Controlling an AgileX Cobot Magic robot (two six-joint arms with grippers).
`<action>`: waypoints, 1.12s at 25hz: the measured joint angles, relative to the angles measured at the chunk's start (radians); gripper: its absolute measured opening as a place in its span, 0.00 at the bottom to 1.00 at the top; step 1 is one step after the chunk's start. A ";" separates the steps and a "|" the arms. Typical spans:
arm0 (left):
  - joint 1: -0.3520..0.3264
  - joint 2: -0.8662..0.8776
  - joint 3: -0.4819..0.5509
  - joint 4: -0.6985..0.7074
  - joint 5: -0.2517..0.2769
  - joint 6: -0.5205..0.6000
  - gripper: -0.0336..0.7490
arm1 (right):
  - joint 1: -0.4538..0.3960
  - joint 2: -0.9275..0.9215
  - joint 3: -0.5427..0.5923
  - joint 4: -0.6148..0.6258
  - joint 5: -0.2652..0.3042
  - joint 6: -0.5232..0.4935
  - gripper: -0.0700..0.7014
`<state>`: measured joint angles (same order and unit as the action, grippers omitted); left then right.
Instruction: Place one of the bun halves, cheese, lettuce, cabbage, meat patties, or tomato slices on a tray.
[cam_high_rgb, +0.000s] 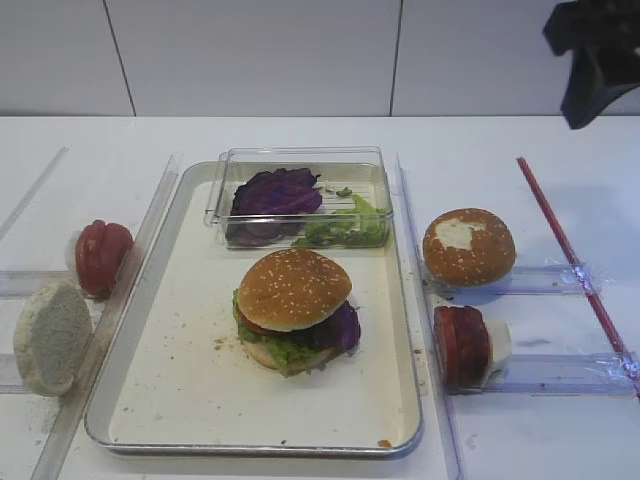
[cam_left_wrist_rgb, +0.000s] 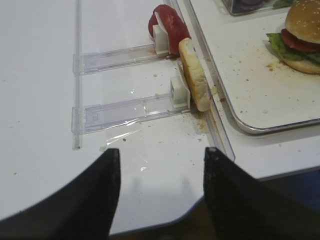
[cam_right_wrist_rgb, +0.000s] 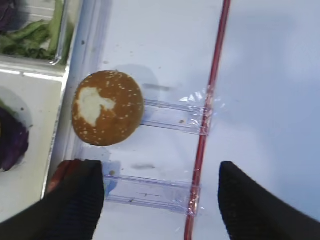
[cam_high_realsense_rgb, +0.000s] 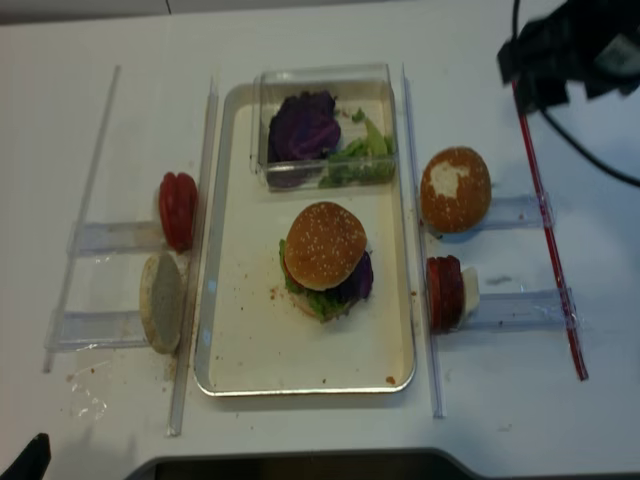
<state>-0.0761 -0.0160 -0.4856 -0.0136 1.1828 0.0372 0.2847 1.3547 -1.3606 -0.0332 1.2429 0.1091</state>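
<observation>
Now the sesame bun top (cam_high_rgb: 294, 288) caps the stack on the tray (cam_high_rgb: 190, 390); both end effectors gape empty, right end effector (cam_right_wrist_rgb: 161, 200) needing only retreat.

Bright even overhead light; soft short shadows; mild glare on tray (cam_high_rgb: 405, 300) rim; wrist views slightly blurred.

A sesame-speckled golden-brown bun top (cam_high_rgb: 294, 288) sits dome-up at frame centre, capping a stacked burger on the shiny metal tray (cam_high_rgb: 180, 390) with its cream floor. Crinkly green lettuce (cam_high_rgb: 284, 352) pokes out beneath the bun at the lower left.
</observation>
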 joint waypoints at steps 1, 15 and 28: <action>0.000 0.000 0.000 0.000 0.000 0.000 0.50 | -0.027 -0.017 0.011 -0.005 0.000 0.003 0.75; 0.000 0.000 0.000 0.000 0.000 0.000 0.50 | -0.295 -0.286 0.271 0.001 0.006 -0.033 0.75; 0.000 0.000 0.000 0.000 0.000 0.000 0.50 | -0.300 -0.662 0.447 0.019 0.015 -0.187 0.75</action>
<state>-0.0761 -0.0160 -0.4856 -0.0136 1.1828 0.0372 -0.0148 0.6932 -0.9139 -0.0143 1.2577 -0.0780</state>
